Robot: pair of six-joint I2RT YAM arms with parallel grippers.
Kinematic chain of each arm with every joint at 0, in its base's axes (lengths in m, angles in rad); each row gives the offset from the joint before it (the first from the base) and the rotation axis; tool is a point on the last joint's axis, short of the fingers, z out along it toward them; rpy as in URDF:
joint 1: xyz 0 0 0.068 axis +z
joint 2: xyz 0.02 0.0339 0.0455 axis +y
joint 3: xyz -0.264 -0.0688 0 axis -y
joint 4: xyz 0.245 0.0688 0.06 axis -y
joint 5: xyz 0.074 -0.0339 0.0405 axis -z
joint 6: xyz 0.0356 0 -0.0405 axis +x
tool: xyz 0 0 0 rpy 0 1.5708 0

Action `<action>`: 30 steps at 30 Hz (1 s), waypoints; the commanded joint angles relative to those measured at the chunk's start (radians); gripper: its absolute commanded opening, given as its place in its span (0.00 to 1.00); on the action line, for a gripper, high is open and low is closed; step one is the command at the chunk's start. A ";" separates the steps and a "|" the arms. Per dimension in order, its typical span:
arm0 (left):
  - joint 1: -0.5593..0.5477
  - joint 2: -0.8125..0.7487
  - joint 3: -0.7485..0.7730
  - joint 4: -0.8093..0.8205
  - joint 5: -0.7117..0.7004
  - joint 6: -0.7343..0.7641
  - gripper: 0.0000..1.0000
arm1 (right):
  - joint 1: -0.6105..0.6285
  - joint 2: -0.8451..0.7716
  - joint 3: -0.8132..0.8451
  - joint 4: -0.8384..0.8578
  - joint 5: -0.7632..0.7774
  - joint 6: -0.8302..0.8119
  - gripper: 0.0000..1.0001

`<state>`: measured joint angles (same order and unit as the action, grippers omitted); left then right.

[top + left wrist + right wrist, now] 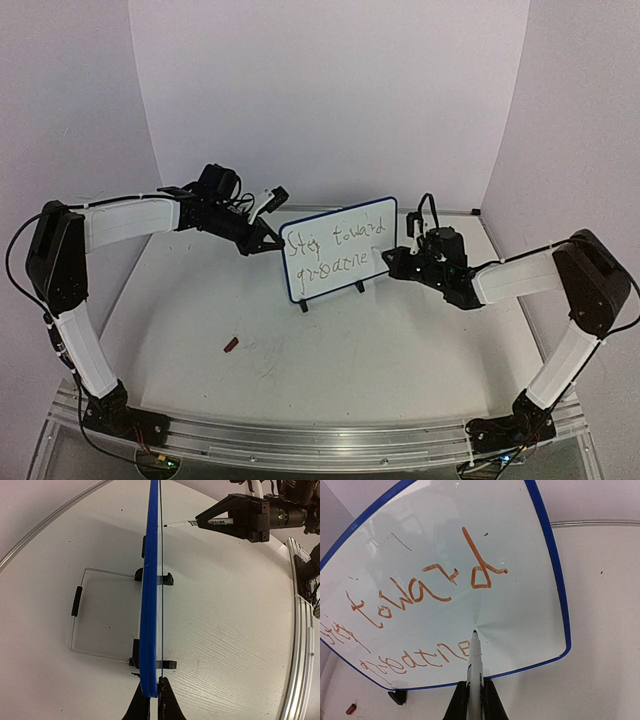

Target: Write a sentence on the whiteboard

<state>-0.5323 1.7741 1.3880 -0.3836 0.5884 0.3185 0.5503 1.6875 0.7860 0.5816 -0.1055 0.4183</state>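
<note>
The whiteboard (338,287) stands upright on two black feet at mid-table, blue-framed. The sentence (332,246) is in orange-red letters on two lines, "toward" above and "greatne" below (415,592). My left gripper (270,238) is shut on the board's left edge; in the left wrist view the board (149,605) is edge-on between the jaws (152,691). My right gripper (393,263) is shut on a white marker (476,662). The marker's dark tip is a little short of the white surface (520,580) just right of "greatne".
A small red-brown object (231,346) lies on the table in front of the board, to the left. A clear wire stand (76,610) with a black grip sits behind the board. A metal rail (320,440) runs along the near edge.
</note>
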 commanded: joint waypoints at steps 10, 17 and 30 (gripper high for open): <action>-0.005 0.047 0.000 -0.101 -0.080 0.050 0.00 | -0.001 0.055 0.055 0.014 -0.002 -0.016 0.00; -0.005 0.047 0.000 -0.102 -0.079 0.051 0.00 | -0.001 0.071 0.056 0.006 -0.027 -0.023 0.00; -0.005 0.046 0.000 -0.102 -0.078 0.049 0.00 | -0.001 0.078 0.044 0.002 0.023 -0.007 0.00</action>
<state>-0.5320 1.7741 1.3880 -0.3847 0.5888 0.3172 0.5503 1.7645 0.8082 0.5646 -0.1357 0.4088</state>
